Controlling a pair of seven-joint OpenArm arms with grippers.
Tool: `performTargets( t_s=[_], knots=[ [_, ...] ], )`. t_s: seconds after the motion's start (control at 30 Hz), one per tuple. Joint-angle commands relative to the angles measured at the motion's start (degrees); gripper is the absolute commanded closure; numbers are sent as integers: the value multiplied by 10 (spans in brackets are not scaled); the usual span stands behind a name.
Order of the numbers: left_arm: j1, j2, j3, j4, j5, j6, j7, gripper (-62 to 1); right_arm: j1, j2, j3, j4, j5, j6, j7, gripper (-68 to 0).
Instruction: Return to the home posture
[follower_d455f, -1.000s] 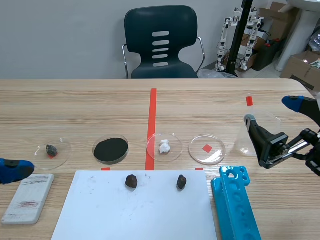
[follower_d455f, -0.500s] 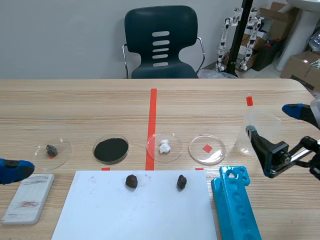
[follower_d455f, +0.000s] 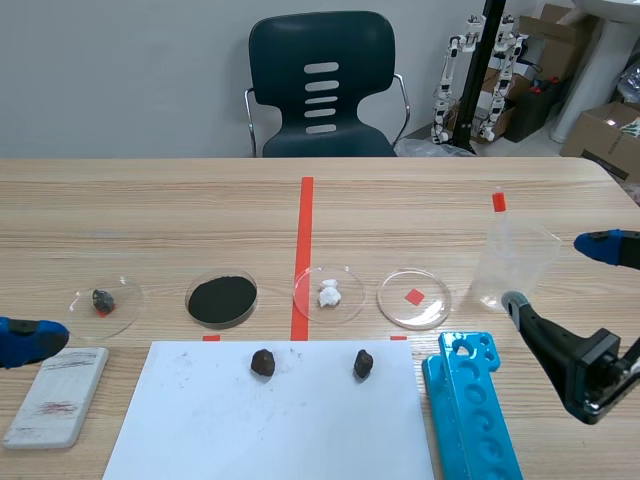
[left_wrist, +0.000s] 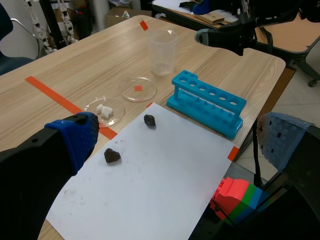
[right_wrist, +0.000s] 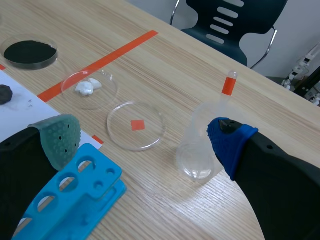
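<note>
Left end effector (left_wrist: 177, 135) wide open, empty, by white block (follower_d455f: 55, 395). Right end effector (right_wrist: 145, 137) wide open, empty, near blue rack (right_wrist: 75, 195) and cup (right_wrist: 200, 145). Dark lumps (follower_d455f: 263, 362), maybe stones, on paper (follower_d455f: 270, 430).

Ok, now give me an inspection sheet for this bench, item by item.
surface: wooden table with red tape marks; white paper at the near edge.
job's things: only the arms, one at each side of the table.
clutter: a row of grey-bit dish, powder dish, white-lump dish and empty dish; beaker; blue rack; two dark lumps on the paper; smeared block.
tools: left tool open, holding nothing; right tool open, holding nothing.
cables: nothing seen on the table.
surroundings: chair, boxes, small robot figures.
</note>
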Motion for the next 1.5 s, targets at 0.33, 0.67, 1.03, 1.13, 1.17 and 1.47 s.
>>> performTargets(
  t_s=[0.33, 0.67, 1.03, 1.13, 1.17, 1.47],
  knots=[
    [4, 4, 2, 4, -5, -2, -9, -623, -107, 12, 92, 137, 29, -4, -33, -529],
    [4, 4, 2, 4, -5, -2, -9, -623, -184, 12, 171, 221, 56, 18, -33, -529],
    [4, 4, 2, 4, -5, -2, -9, -623, -208, 12, 208, 239, 55, 73, -32, -529],
    [4, 4, 2, 4, -5, -2, -9, -623, -208, 12, 208, 239, 48, 73, -32, -529],
    [4, 4, 2, 4, -5, -2, -9, -623, -208, 12, 208, 239, 48, 73, -31, -529],
    [4, 4, 2, 4, -5, -2, -9, -623, -208, 12, 208, 239, 48, 73, -31, -529]
  ],
)
